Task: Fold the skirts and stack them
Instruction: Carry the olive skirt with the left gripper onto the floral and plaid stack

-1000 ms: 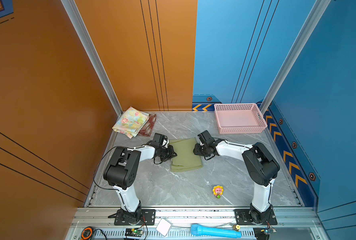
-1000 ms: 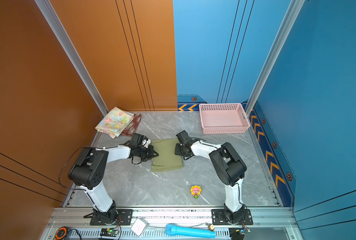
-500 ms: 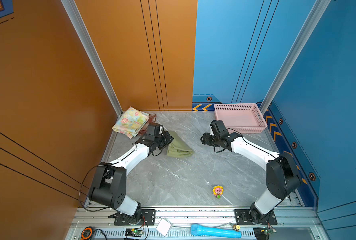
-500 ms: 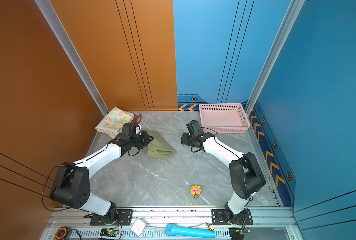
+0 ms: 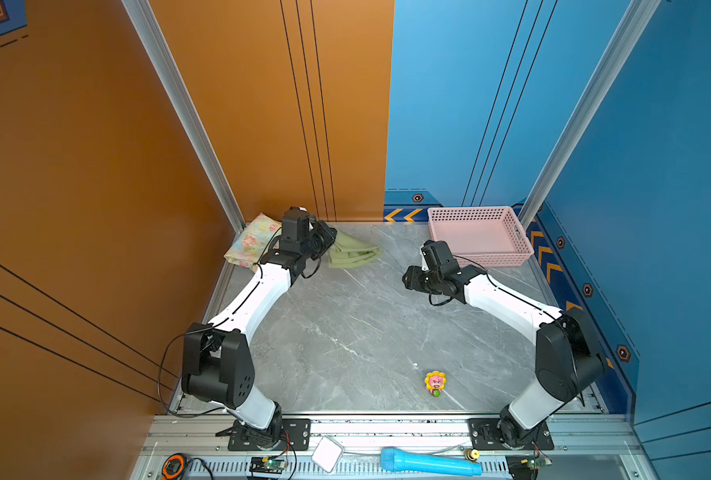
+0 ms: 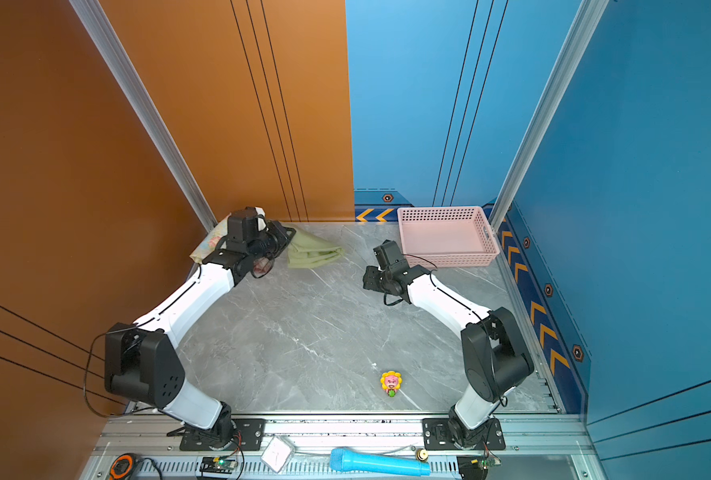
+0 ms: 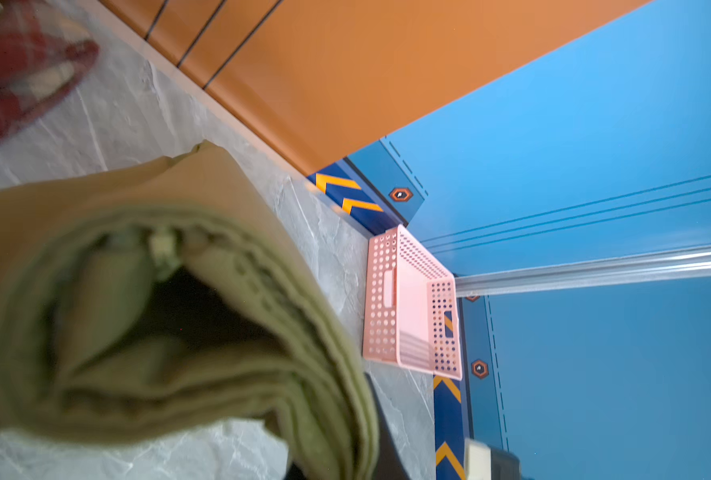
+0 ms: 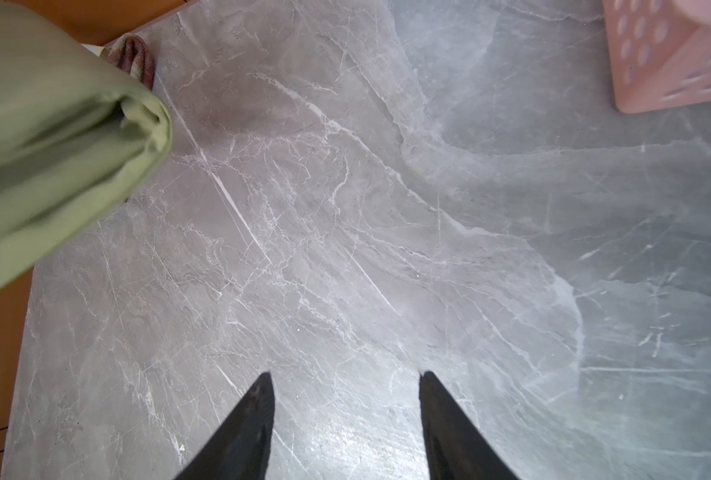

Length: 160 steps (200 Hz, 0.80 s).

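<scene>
Grey marble table: your left gripper is clamped on the olive skirt, which trails right from its jaws at the far left. The floral skirt and plaid skirt lie just left of it, so this arm is nearer. Your right gripper, jaws apart and empty, hangs well away.

No words, numbers or brand names are legible anywhere. Orange chevron arrows and small hexagons mark the blue wall base.

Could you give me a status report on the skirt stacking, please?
Left gripper: jaws shut on green skirt, beside floral skirt, not yet stacked. Right gripper: jaws open, empty. Nothing in the way.
</scene>
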Tool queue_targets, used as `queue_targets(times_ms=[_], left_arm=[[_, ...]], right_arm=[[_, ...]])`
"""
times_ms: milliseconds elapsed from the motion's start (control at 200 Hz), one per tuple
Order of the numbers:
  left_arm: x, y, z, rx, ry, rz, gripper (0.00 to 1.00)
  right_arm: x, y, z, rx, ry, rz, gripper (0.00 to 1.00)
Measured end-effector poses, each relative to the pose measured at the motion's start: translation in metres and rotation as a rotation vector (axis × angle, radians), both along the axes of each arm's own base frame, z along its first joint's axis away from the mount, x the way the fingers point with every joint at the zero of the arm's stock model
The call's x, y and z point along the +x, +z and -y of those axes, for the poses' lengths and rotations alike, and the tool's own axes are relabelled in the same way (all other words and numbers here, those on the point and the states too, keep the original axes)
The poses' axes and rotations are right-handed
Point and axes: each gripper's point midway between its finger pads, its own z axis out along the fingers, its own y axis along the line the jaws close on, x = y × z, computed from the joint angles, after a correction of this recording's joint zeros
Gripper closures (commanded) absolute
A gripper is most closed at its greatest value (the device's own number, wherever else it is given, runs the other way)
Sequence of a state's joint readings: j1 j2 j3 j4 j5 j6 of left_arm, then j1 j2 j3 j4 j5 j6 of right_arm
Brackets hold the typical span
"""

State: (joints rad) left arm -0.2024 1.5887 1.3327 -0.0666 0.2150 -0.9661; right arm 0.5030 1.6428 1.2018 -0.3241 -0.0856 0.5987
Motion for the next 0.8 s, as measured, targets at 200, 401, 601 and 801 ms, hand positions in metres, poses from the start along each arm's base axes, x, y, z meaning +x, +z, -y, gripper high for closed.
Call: queue_targets(times_ms=[200,401,601,801], left_arm=[[0.029,0.018,-0.045,0.012,0.115,0.054,1.0],[0.051,0.027,-0.096,0.022,0.218,0.114,1.0],[0.072,0.029,-0.152,0.036,0.317,0.154,1.0],[0.089,0.023,-0.195,0.043,0.387,0.175,1.0]], right_arm=[[-0.002,0.008,0.004,-0.005,-0.001,0.022,0.42],[-0.008,0.011,0.007,-0.012,0.01,0.032,0.42],[-0.009,0.017,0.012,-0.026,0.007,0.055,0.41],[-0.009,0.018,0.015,-0.046,0.005,0.068,0.41]])
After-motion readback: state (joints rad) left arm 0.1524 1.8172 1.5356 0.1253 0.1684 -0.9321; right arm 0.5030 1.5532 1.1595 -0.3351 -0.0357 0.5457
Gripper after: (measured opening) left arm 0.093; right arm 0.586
